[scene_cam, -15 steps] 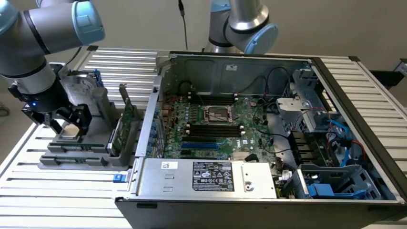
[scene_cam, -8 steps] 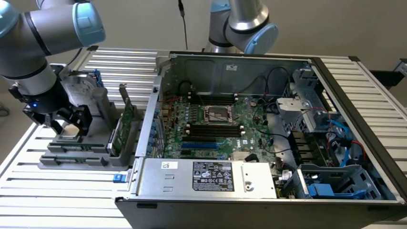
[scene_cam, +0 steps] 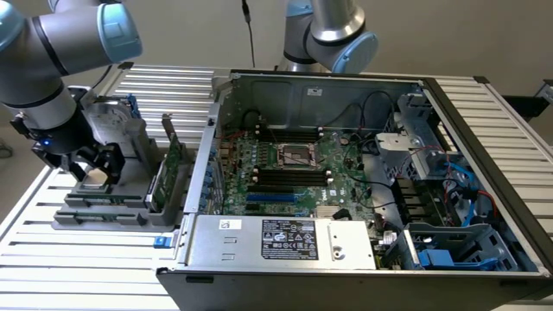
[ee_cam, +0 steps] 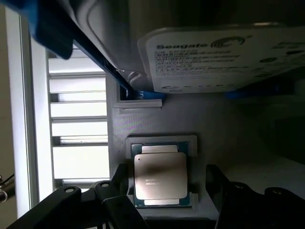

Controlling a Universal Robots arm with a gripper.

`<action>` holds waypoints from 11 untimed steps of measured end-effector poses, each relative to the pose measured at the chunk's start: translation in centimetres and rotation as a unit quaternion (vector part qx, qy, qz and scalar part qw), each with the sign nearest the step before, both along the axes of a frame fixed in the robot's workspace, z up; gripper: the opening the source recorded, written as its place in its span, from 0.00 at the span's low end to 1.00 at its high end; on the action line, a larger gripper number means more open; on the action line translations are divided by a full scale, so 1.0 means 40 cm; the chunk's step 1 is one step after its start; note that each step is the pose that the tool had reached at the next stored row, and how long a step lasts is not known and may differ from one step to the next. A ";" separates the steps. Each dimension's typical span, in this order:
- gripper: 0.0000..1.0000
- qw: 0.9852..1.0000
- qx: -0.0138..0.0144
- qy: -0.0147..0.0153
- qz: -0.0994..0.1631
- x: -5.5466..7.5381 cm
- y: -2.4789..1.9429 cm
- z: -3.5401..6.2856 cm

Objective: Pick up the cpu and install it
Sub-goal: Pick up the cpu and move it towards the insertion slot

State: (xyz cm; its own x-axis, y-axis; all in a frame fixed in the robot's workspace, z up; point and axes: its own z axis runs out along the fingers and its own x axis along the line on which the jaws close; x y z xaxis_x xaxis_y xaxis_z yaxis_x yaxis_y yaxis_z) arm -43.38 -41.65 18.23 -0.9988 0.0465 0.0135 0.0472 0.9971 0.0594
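Silvery lid upward, the cpu lies flat in a recess of the grey holder, between the fingers of the end effector (open, one finger at each side). Its slightly longer axis points toward the hard drive beyond the fingertips.

The grey jointed robot arm with pale-blue caps reaches down at the exterior view's left, wrist upright; its black two-fingered gripper points downward; fingers spread well apart.
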 end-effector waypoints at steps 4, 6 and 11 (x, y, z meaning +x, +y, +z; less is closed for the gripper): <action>0.75 1.000 0.001 0.000 -0.001 -0.003 0.001 0.000; 0.75 1.000 0.001 0.000 -0.001 -0.005 0.001 0.000; 0.75 1.000 0.001 0.000 -0.001 -0.009 0.001 0.000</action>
State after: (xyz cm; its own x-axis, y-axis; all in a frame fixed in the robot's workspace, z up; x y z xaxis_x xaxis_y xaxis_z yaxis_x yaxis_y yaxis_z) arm -43.74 -41.59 18.23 -0.9987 0.0485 0.0136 0.0492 0.9969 0.0619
